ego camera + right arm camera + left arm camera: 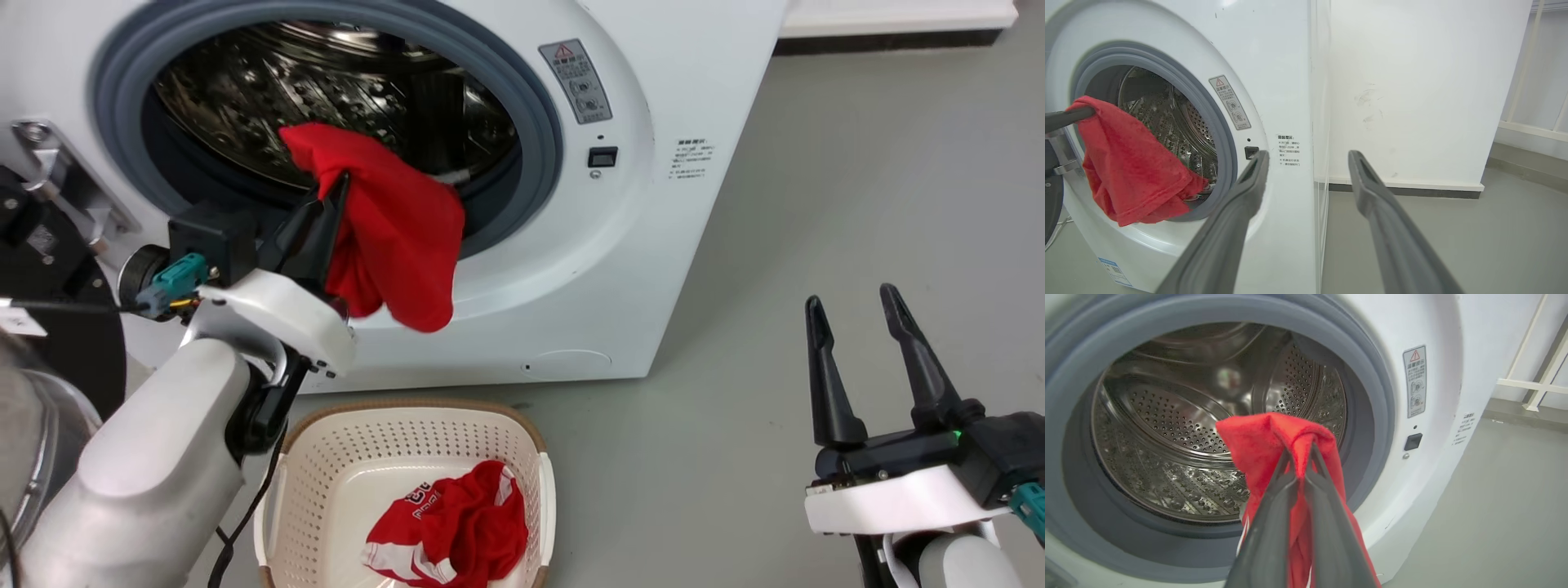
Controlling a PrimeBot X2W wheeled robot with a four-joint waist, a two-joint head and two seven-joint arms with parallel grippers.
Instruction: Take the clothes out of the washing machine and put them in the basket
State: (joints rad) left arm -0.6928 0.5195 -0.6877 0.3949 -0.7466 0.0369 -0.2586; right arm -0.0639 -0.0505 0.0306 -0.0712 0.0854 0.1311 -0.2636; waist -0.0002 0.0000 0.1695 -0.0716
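dangling vertically, red garment (400,237) in left pincer (341,181)

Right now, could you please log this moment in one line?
left tool shut on red garment | right tool open | basket holds second garment

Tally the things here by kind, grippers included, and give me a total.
Red garments: 2, the hanging garment pinched in the left gripper and the crumpled garment in the basket
Basket: 1
Washing machine: 1
Grippers: 2, the left gripper and the right gripper
Total: 6
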